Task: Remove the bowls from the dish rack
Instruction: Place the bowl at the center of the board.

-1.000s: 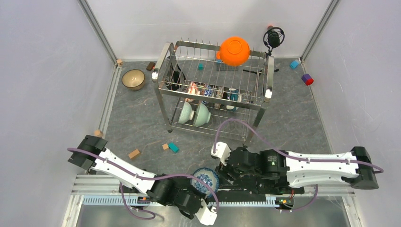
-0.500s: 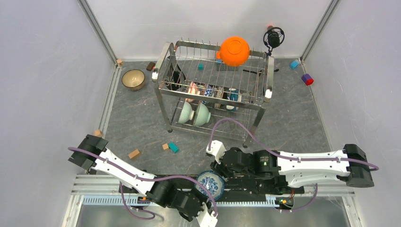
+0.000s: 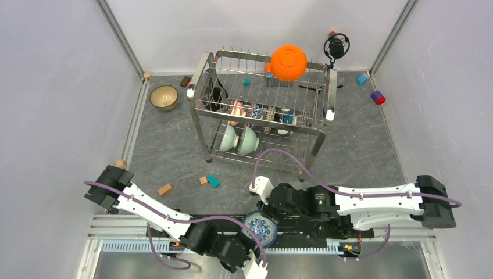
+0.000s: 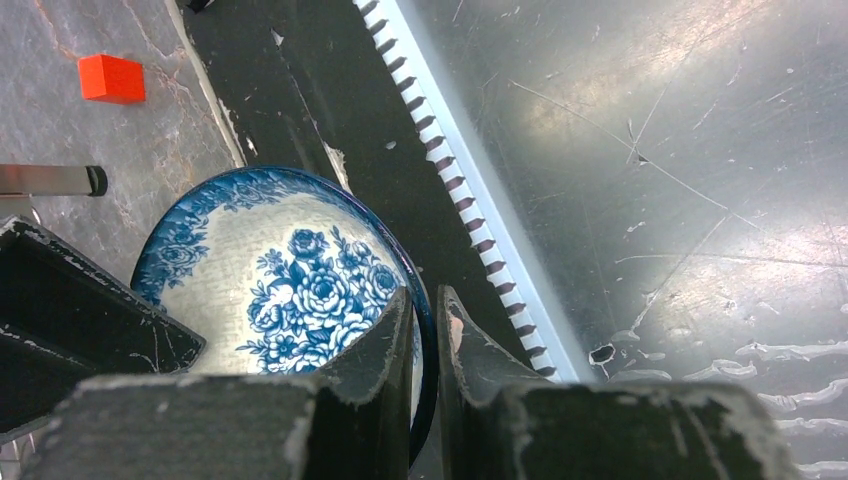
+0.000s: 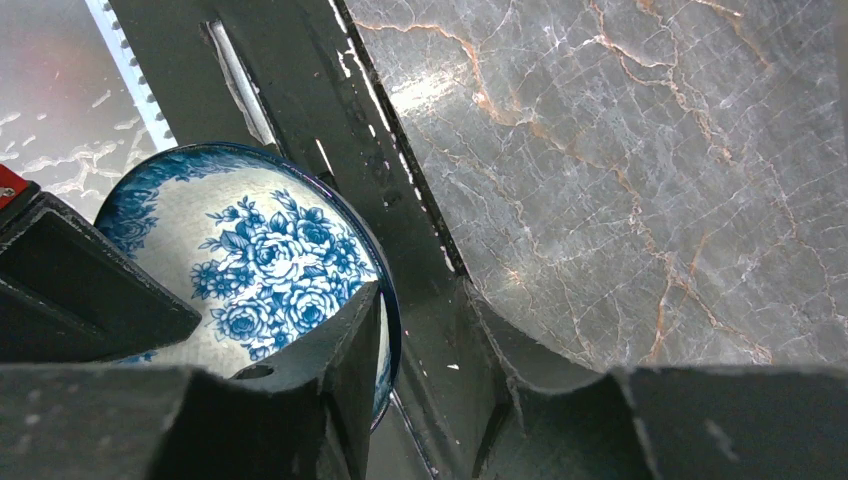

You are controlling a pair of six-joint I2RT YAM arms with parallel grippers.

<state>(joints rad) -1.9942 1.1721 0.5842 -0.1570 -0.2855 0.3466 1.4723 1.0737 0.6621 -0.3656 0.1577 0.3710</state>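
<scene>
The left jaws pinch the rim of the blue-and-white bowl (image 4: 290, 290), holding it above the near edge of the surface (image 3: 168, 151), between the arm bases. The right jaws straddle the rim elsewhere, part open, the outer finger (image 5: 530, 360) just clear of it. The dish rack (image 3: 200, 72) stands well apart, an orange bowl (image 3: 288, 63) on top.

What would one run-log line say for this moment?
left gripper: pinching blue-and-white bowl rim | right gripper: open, straddling same rim | dish rack: green bowls inside
</scene>
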